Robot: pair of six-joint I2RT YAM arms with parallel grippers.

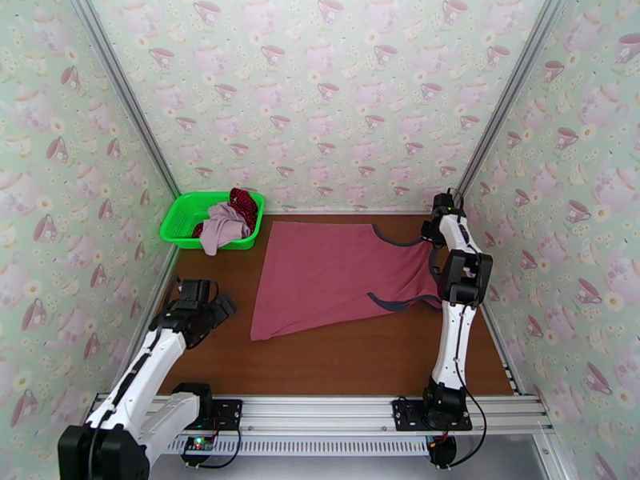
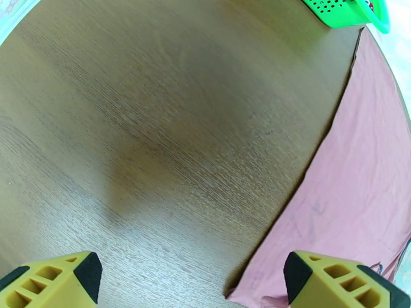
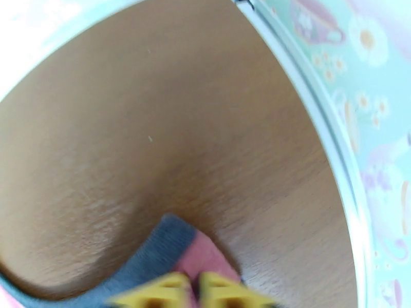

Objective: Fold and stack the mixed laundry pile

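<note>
Table [image 1: 344, 362]: wood-grain brown, patterned walls on three sides.

Garments counted: three.
- One dusty-red tank top [image 1: 328, 278], spread flat at mid-table, hem toward the left, dark-trimmed shoulder end toward the right. Two straps seen: far strap [image 1: 398, 238] running to the right arm's tip, near strap [image 1: 400, 302] lying loose on the wood.
- One pale mauve-pink piece [image 1: 222, 226], crumpled, draped over the near rim of the basket.
- One dark-red white-dotted cloth [image 1: 244, 203], bunched just behind it, inside the basket.

Baskets: one, green mesh basket [image 1: 172, 222], far left corner, just beside the tank top's far-left corner, not touching.

Arms: two.
- Left gripper [image 1: 220, 307] near left, above bare wood, left of the tank top's hem. Wrist view: two yellow fingers [image 2: 56, 283] with black pads spread wide, nothing between them; cloth edge under the right one.
- Right gripper [image 1: 430, 236] far right, at the far strap's end. Wrist view, blurred: left and right fingertips [image 3: 169, 292] drawn nearly together, grey trim and pink cloth running in between; pinched closed on the strap.
</note>
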